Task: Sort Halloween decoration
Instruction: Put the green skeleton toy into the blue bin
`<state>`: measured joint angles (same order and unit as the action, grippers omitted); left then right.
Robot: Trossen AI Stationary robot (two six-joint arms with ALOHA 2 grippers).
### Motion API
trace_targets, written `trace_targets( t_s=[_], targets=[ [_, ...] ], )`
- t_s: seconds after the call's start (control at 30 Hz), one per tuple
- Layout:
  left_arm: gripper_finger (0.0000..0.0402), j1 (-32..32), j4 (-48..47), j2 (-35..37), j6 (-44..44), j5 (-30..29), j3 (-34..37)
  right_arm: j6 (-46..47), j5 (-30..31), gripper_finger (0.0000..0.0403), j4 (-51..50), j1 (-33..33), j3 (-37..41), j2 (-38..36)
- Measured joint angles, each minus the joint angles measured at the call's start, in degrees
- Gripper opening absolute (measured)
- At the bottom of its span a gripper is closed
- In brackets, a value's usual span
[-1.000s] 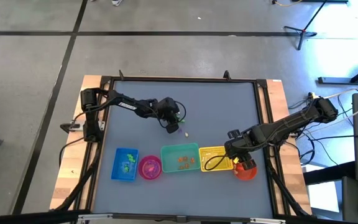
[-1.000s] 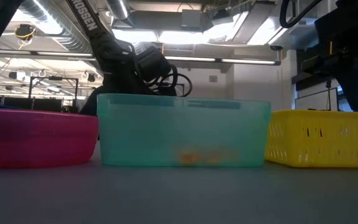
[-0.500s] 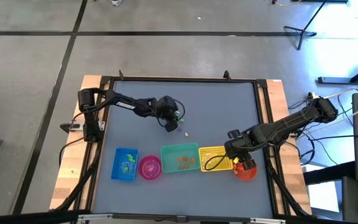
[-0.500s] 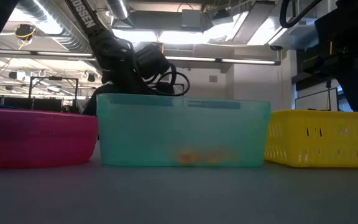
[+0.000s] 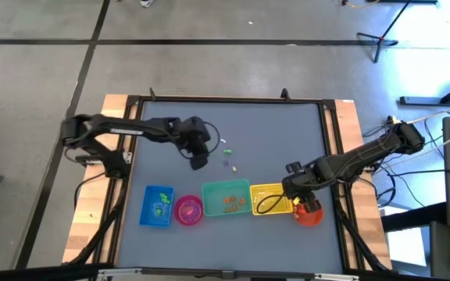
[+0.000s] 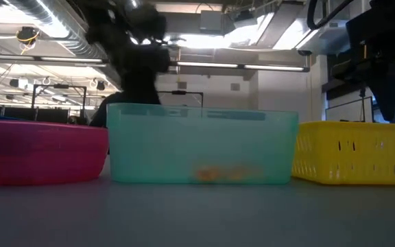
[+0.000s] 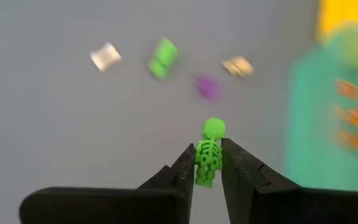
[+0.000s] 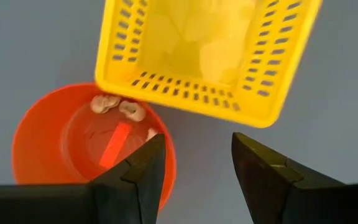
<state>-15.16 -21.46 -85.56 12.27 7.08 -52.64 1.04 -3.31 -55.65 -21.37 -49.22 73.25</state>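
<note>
Halloween decoration, a green skeleton, is pinched upright in the left claw above the bench.
The left arm reaches in from the bench's left side, its claw hanging over the bare middle; compared with a second ago it has pulled back left, away from the loose trinkets still lying there. The skeleton is bright green with a round head poking above the fingertips. The right claw hovers spread over the orange bowl beside the yellow basket, unchanged.
</note>
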Motion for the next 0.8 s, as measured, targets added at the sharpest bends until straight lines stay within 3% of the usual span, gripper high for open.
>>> trace_targets(
  t_s=[0.2, 0.37, 0.63, 0.8],
  targets=[
    [0.0044, 5.61, -18.18, 10.94, 11.75, 9.00, 0.00, -3.38, 6.63, 0.0182, -0.55, 0.04, -3.21, 0.00],
    [0.0044, 14.36, -25.49, 16.35, 23.59, 7.87, 0.00, -12.80, 11.49, 0.0182, 2.00, 2.67, -6.09, 0.00],
    [0.0044, 28.62, -28.37, 16.63, 37.85, 5.08, 0.00, -25.62, 11.32, 0.0182, 22.37, 13.62, -6.35, 0.09],
    [0.0044, 35.02, -33.56, 16.57, 47.77, 4.38, -0.02, -26.78, 11.32, 0.0182, 39.74, 20.11, -6.37, 1.81]
  ],
)
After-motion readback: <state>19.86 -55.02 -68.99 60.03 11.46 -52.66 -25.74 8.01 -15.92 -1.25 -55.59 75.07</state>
